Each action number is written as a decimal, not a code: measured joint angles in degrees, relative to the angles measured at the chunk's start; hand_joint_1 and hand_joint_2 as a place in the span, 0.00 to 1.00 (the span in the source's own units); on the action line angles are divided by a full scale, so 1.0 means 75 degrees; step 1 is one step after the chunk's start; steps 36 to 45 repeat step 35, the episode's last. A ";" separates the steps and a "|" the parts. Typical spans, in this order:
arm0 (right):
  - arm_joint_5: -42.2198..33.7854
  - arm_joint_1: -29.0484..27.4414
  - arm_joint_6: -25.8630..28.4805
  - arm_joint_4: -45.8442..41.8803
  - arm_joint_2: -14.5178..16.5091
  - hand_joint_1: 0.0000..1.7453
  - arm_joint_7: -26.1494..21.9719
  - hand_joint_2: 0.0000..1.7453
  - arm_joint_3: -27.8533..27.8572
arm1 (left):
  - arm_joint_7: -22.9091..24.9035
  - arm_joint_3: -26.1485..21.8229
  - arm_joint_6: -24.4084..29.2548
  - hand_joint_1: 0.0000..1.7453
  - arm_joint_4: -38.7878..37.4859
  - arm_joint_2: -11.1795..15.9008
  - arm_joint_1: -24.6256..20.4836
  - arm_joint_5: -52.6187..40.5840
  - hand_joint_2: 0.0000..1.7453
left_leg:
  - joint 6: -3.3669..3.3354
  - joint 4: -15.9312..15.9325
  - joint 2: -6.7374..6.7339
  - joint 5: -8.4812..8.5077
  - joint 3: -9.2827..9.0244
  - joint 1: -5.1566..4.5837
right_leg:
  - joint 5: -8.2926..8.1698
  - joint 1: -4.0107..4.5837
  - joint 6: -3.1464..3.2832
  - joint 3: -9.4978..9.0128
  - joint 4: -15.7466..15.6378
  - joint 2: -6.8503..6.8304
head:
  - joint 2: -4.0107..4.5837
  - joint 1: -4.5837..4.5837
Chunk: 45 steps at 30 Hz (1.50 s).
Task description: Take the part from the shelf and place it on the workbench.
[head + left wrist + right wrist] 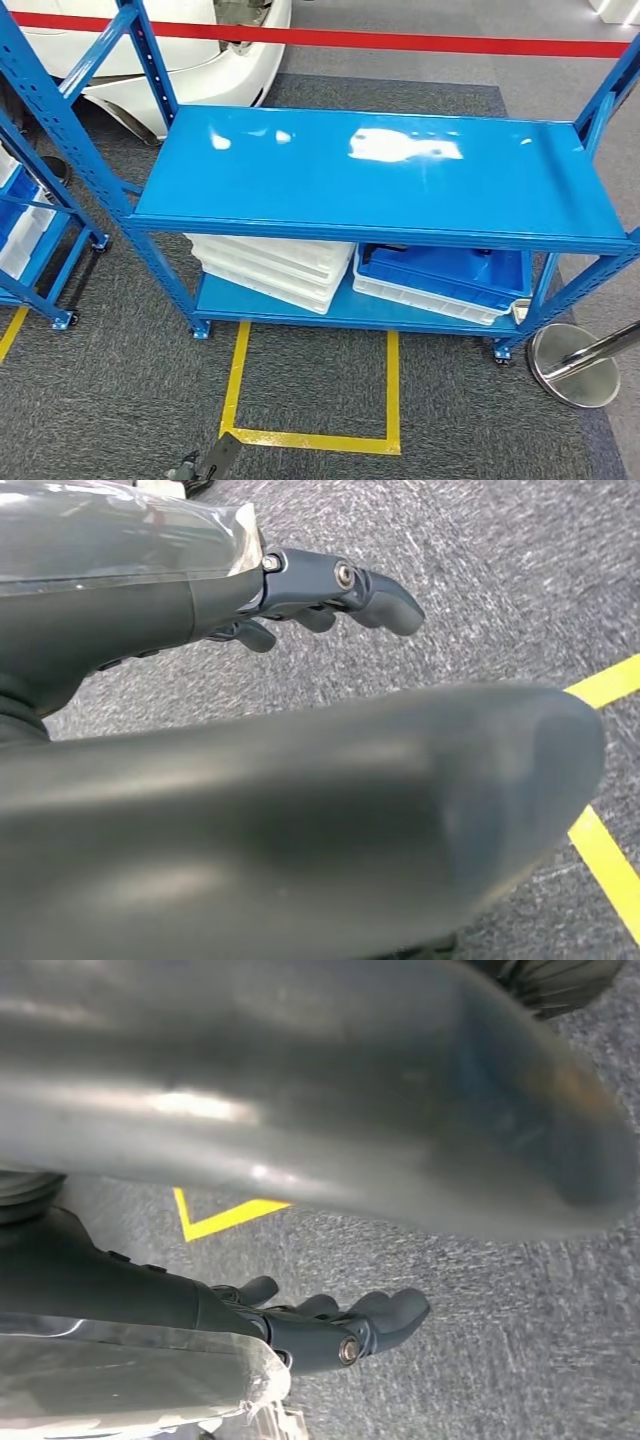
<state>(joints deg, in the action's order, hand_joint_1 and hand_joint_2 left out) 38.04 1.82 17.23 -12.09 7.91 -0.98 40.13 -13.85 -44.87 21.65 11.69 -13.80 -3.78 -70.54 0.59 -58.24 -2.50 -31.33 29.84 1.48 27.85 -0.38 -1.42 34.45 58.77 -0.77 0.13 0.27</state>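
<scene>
In the head view, at the far left stands a second blue rack (38, 215) with pale bins in it, and behind it a white car (189, 50) beyond a red barrier tape (377, 40). In the middle is the blue shelf (377, 170); its upper board is bare and shiny. On its lower board lies a stack of white trays (272, 265) at the left, and just beside it a blue tray (445, 275) resting on a white one. Which item is the part I cannot tell; the inside of the trays is hidden under the upper board. The shelf is well apart from both hands. On the grey carpet before the shelf is a yellow floor marking (317, 435), and at the right a round metal post base (573, 365).

At the lower edge of the head view a dark piece of the left arm (207, 462) shows, too small to read the fingers. The left wrist view gives more: the left hand (151, 630) hangs over the carpet, its dark fingers (340, 585) stretched out close together, the thick thumb (377, 800) apart from them, nothing between. The right wrist view shows the right hand (151, 1300) in the same way, fingers (377, 1320) extended side by side, thumb (377, 1110) apart, holding nothing, with a yellow corner of the marking on the carpet beyond it.
</scene>
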 joint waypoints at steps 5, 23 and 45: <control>0.0191 0.0017 0.0004 0.0017 0.0051 0.00 0.0482 0.50 -0.0112 | 0.0016 0.0000 0.0009 0.00 -0.0002 0.0009 -0.0011 -0.0027 0.75 | -0.0100 0.0122 0.0050 0.0040 -0.0157 0.0026 | 0.0011 0.0006 0.0102 -0.0119 -0.0092 0.0053 | 0.0000 0.0036; 0.0307 0.0011 -0.0146 0.0039 0.0116 0.00 0.0782 1.00 -0.0314 | -0.0020 0.0083 0.0091 0.00 -0.0001 0.0028 0.0023 0.0013 1.00 | 0.0105 0.0278 0.0050 0.0021 -0.0250 0.0017 | 0.0045 0.0016 0.0156 -0.0137 -0.0087 0.0065 | 0.0000 0.0036; -0.0872 -0.0249 -0.0650 -0.0172 -0.0064 0.00 0.0628 1.00 -0.1345 | 0.0349 0.1295 -0.0551 0.00 0.0097 0.0403 0.0370 0.2158 1.00 | 0.0098 0.0277 0.0050 0.0014 -0.0252 0.0011 | 0.0048 0.0007 0.0153 -0.0137 -0.0089 0.0066 | 0.0000 0.0036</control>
